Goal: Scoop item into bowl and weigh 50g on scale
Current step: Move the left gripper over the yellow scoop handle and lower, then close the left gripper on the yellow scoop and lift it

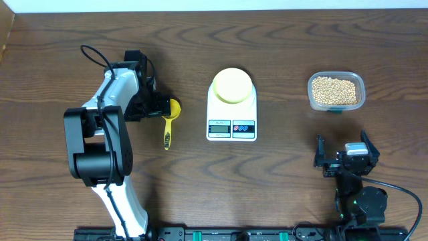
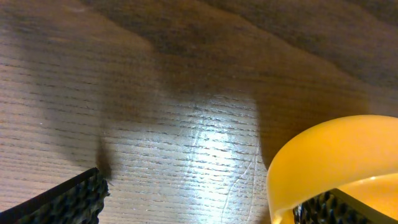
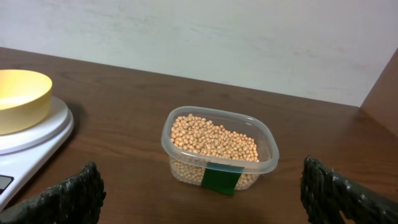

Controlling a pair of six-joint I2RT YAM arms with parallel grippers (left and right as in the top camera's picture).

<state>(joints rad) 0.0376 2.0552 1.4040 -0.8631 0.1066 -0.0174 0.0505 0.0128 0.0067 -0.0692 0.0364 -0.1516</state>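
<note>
The pale-yellow bowl (image 1: pixel 232 85) stands on the round platform of the white scale (image 1: pixel 231 127) at mid-table; its rim (image 3: pixel 18 93) also shows at the left of the right wrist view. The item, tan beans (image 1: pixel 334 89), fills a clear tub (image 3: pixel 217 149). A yellow handled scoop (image 1: pixel 168 127) lies left of the scale. My left gripper (image 1: pixel 160 107) is open low over the table, its right finger at the scoop's cup (image 2: pixel 329 155), its left finger (image 2: pixel 68 202) on bare wood. My right gripper (image 1: pixel 343 144) is open, facing the tub from the near side, holding nothing.
The tub of beans sits at the back right, about a hand's width from the scale. A green label (image 3: pixel 222 177) marks the tub's near wall. The table's far edge (image 1: pixel 214 8) meets a pale wall.
</note>
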